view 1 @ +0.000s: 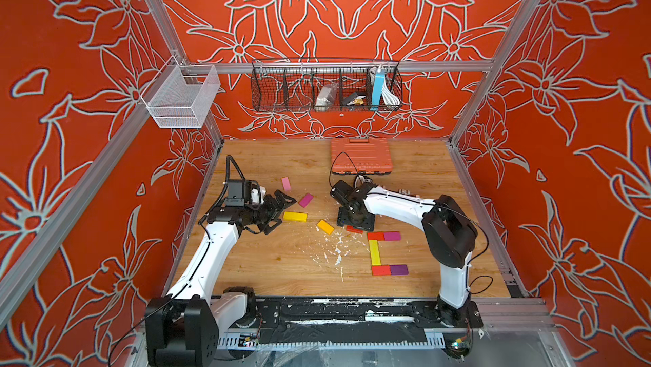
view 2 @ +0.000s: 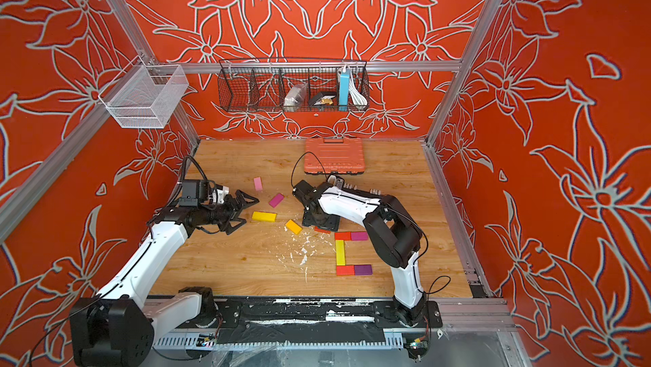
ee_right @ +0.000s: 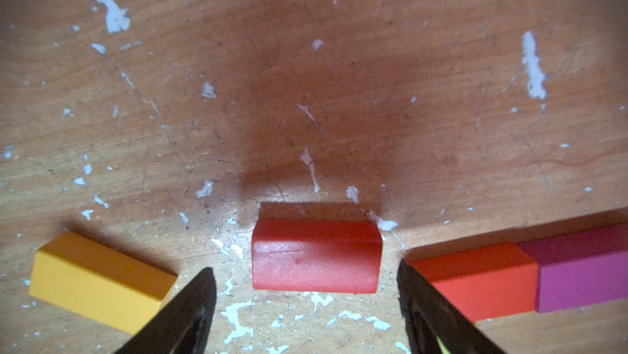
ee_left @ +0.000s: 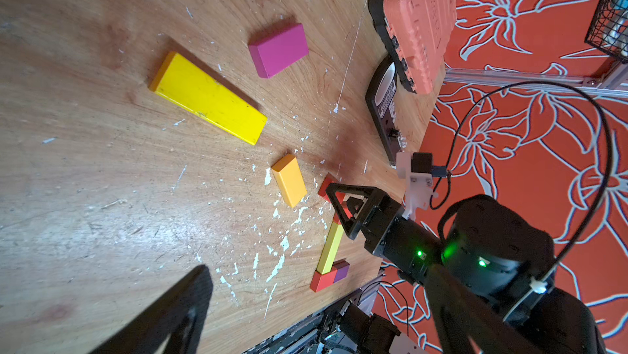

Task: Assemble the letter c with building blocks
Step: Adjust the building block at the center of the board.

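Note:
Five building blocks lie in a C shape at the table's right: red (view 1: 376, 236) and magenta (view 1: 392, 235) on top, a yellow upright (view 1: 374, 252), red (view 1: 381, 270) and purple (view 1: 399, 270) below. Loose blocks lie to the left: pink (view 1: 286, 184), magenta (view 1: 305, 200), long yellow (view 1: 295, 216), orange (view 1: 325, 227) and red (view 1: 354, 230). My right gripper (view 1: 355, 223) points down over that loose red block (ee_right: 316, 257), open, its fingertips (ee_right: 204, 287) flanking it with gaps either side. My left gripper (view 1: 283, 213) hangs open and empty beside the long yellow block (ee_left: 207, 97).
An orange ribbed case (view 1: 361, 155) lies at the back of the table. A black bar with white pegs (view 1: 405, 192) sits behind my right arm. White flakes (view 1: 334, 249) litter the wood between the loose blocks and the C. Wire baskets (view 1: 326, 89) hang on the back wall.

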`<action>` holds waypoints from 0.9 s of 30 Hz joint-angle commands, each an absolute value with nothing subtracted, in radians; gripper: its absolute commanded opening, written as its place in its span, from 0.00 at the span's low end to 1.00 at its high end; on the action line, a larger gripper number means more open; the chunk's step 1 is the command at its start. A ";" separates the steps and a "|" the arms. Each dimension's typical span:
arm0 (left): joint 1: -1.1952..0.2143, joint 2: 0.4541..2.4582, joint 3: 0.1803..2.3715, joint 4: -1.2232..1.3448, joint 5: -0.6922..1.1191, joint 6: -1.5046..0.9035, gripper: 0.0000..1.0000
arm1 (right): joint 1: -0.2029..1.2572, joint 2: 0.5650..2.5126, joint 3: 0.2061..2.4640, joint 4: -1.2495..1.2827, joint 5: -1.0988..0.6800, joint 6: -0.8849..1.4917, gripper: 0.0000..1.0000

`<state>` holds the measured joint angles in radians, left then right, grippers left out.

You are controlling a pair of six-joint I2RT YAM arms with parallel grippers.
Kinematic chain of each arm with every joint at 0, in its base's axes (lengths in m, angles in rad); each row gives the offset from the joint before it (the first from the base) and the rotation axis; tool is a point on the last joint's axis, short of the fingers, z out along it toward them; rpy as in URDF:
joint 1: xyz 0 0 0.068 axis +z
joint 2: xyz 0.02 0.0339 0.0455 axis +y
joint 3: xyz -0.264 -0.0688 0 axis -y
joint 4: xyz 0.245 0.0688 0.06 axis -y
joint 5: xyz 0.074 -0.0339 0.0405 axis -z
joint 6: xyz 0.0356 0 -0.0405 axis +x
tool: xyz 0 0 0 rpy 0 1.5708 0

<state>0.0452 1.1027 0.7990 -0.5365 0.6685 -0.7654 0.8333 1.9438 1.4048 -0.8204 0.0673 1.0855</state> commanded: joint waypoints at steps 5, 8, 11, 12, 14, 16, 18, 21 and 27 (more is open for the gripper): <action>0.049 1.104 0.799 -0.531 0.680 -0.756 0.99 | 0.818 1.961 1.362 -0.782 0.038 1.098 0.84; 0.049 1.103 0.799 -0.532 0.677 -0.755 0.98 | 0.813 1.959 1.352 -0.769 0.031 1.096 0.83; 0.049 1.103 0.799 -0.533 0.677 -0.756 0.99 | 0.808 1.961 1.343 -0.757 0.023 1.094 0.83; 0.050 1.103 0.799 -0.532 0.676 -0.756 0.99 | 0.808 1.961 1.342 -0.753 0.023 1.094 0.82; 0.049 1.103 0.799 -0.533 0.675 -0.756 0.99 | 0.806 1.965 1.340 -0.746 0.016 1.090 0.81; 0.050 1.102 0.798 -0.534 0.675 -0.756 0.99 | 0.804 1.969 1.339 -0.740 0.010 1.084 0.79; 0.049 1.103 0.797 -0.534 0.672 -0.756 0.99 | 0.804 1.971 1.335 -0.731 0.001 1.076 0.76; 0.049 1.100 0.795 -0.535 0.672 -0.755 0.98 | 0.803 1.974 1.334 -0.722 -0.005 1.058 0.72; 0.050 1.095 0.787 -0.534 0.669 -0.758 0.99 | 0.803 1.983 1.333 -0.715 -0.017 1.010 0.63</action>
